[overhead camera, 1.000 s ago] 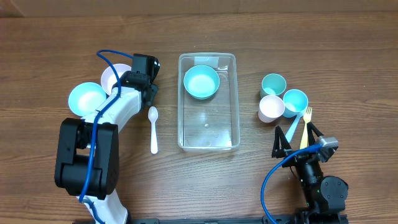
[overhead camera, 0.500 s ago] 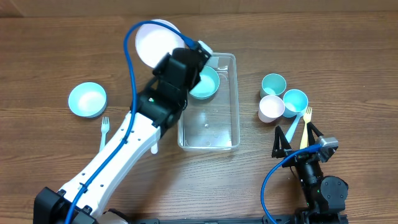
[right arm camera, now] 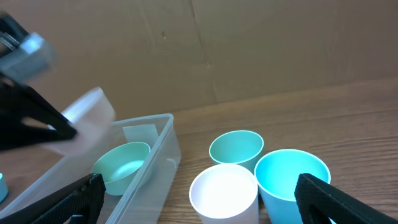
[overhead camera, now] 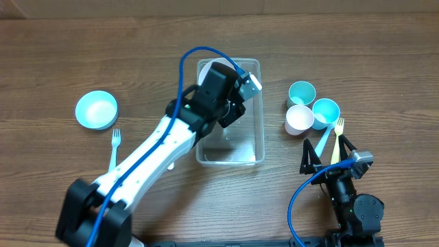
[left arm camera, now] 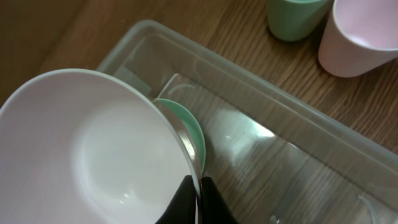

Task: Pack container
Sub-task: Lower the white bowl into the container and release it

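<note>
Found the container (overhead camera: 261,130) at mid-table, upright and lidless, with a teal bowl (right arm camera: 122,167) sitting in its far end. Saw the left gripper (left arm camera: 197,198) poised over that same far end, fingers pressed together on the rim of a white bowl (left arm camera: 93,149), pinching it at a tilt, partly above the teal bowl inside the container. Could not judge any contact between the two bowls. Noted the right gripper (overhead camera: 327,153) off the container's near right corner, well apart from it, fingers spread wide and holding nothing. Counted three cups clustered to the container's right: a teal cup (overhead camera: 301,92), a white cup (overhead camera: 299,119) and a blue cup (overhead camera: 325,112), with a yellow fork (overhead camera: 337,137) and a pale blue utensil (overhead camera: 322,143) just nearer than them. Spotted a second teal bowl (overhead camera: 96,110) well to the container's left, a pale blue fork (overhead camera: 114,147) near it.
</note>
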